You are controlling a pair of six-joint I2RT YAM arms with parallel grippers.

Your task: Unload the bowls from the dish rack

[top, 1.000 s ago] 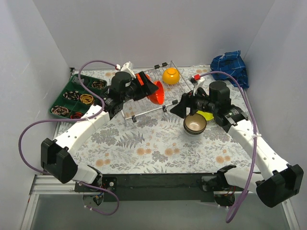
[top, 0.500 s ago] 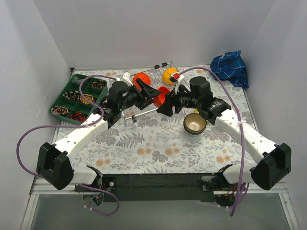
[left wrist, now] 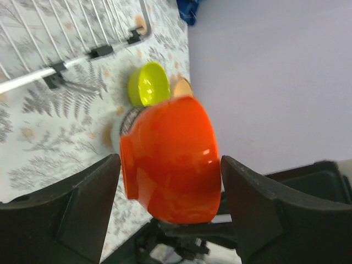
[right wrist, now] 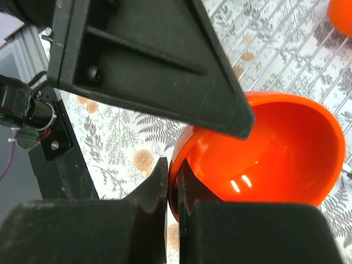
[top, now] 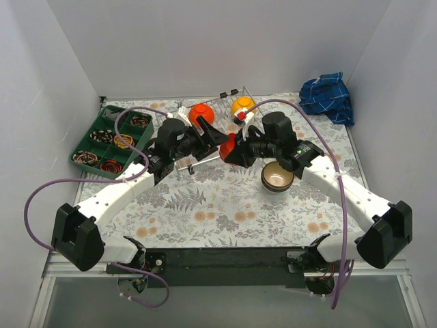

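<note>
The dish rack [top: 231, 93] sits at the table's far side, with an orange bowl [top: 200, 113] and a yellow bowl [top: 242, 106] in it. At its near edge hangs the red-orange bowl [right wrist: 275, 159]. Your right gripper [right wrist: 171, 181] pinches its rim, and the left gripper [left wrist: 168, 165] gapes wide around it, holding nothing. That thin pinch could slip — or the crowded arms could knock together.

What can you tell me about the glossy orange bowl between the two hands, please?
The glossy orange plastic-looking bowl is round, deep and unmarked. It hangs above the floral tablecloth, tipped sideways, near the silver wire dish rack. The right hand pinches its rim; the left hand flanks its sides.
</note>
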